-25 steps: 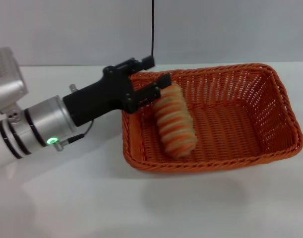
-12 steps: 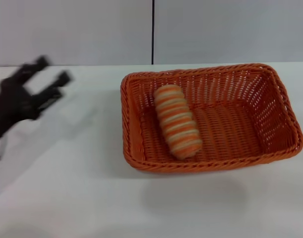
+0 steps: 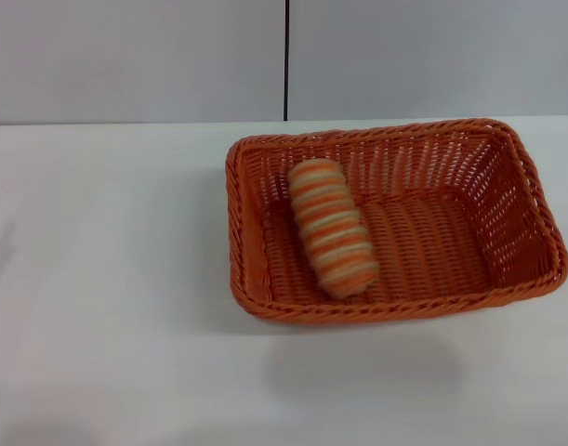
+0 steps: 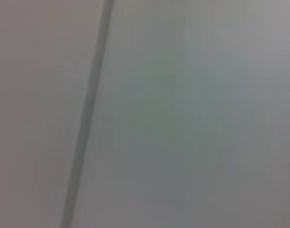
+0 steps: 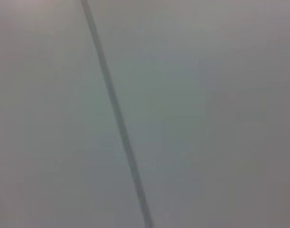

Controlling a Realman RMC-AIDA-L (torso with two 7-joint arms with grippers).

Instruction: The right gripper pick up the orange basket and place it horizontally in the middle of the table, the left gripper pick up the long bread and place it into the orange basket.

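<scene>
The orange basket lies lengthwise across the white table, right of centre in the head view. Inside its left half rests the long bread, a ridged loaf banded orange and cream, lying on the basket floor with one end near the front wall. Neither gripper shows in the head view. Both wrist views show only a plain grey wall with a dark seam.
A grey wall with a vertical dark seam stands behind the table. Bare white tabletop stretches left of the basket and along the front edge.
The left arm, beside the bread in the basket a second ago, drew back to the left and has left the head view. The bread stays lying in the basket.
</scene>
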